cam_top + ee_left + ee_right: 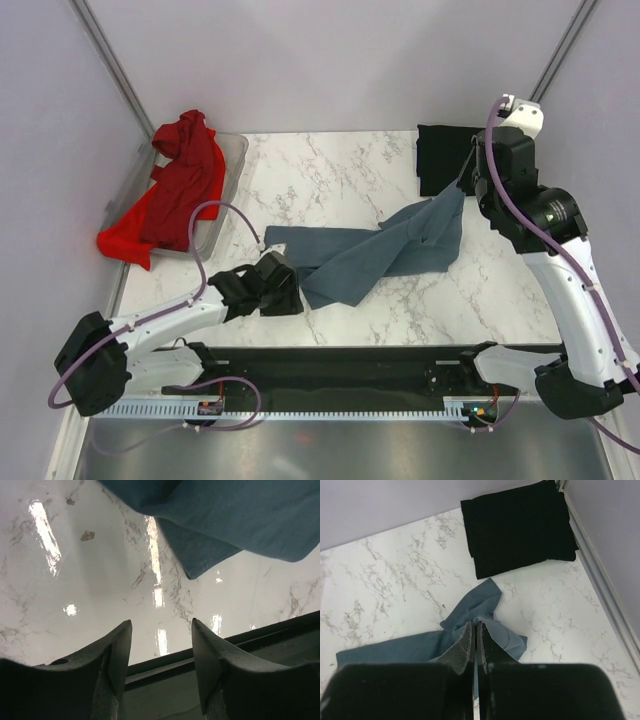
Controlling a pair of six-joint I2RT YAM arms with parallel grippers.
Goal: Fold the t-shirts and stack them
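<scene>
There are at least four soft cloth shirts. The blue-grey shirt (pixel 380 255) stretches in a long rumpled band across the middle of the glossy, white marble-patterned desk (pixel 330 175), with its right end drawn up toward the upper right of the top view. The black shirt (pixel 445 158) lies as a flat, neat rectangle in the upper right corner. Two red shirts (pixel 175 190), one dark and one bright, are bunched in heavy folds at the upper left, draped in the one clear plastic bin (pixel 236 160) and spilling past its edge. The right tool (pixel 475 626) is pinched together on a fold of the blue-grey cloth. The left tool (pixel 160 630) has its two dark fingers apart, holding nothing, over bare desk by the blue-grey shirt's lower left edge.
</scene>
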